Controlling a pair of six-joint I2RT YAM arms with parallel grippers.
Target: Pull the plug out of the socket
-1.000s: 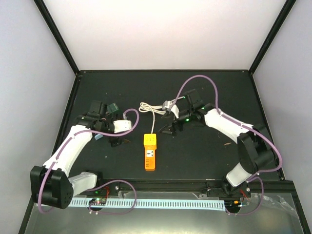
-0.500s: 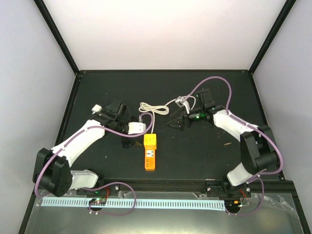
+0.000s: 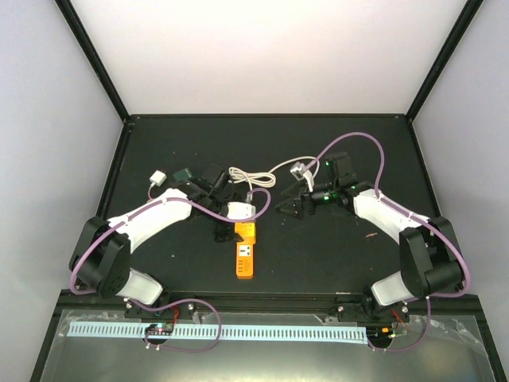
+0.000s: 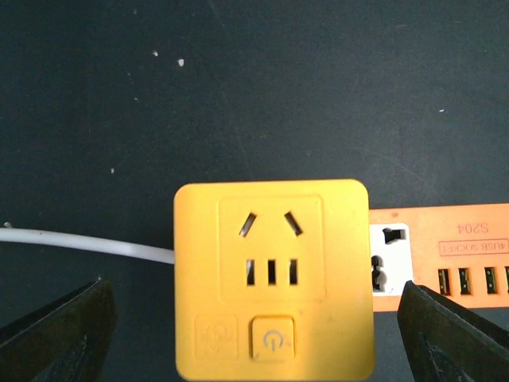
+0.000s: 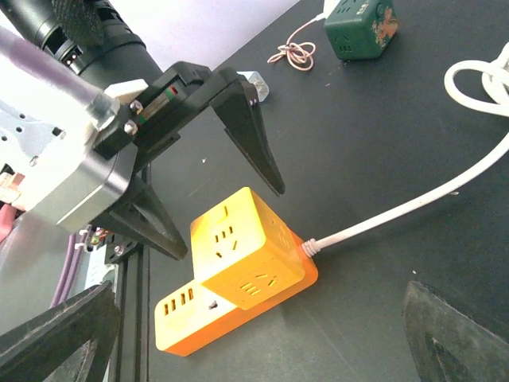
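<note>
Socket point(image 3: 245, 259) lies centre of the top view, long axis top-to-bottom, outlets facing up, cord point(image 3: 238, 173) leaving its upper end. Yellow cube point(image 4: 273, 274) is seated on that end. Left gripper point(image 4: 253, 318) is spread wide astride the cube, touching nothing. Right gripper point(image 3: 289, 208) is right of it, also spread and empty. Plug point(image 3: 298, 168) is the yellow cube, still on the socket. Pull is not done yet. The cube must come off, and that needs a square grip and a straight lift.

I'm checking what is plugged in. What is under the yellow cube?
The orange power strip lies under the yellow cube, its USB end sticking out beside it. Any pins joining them, and the strip's face beneath the cube, are covered.
</note>
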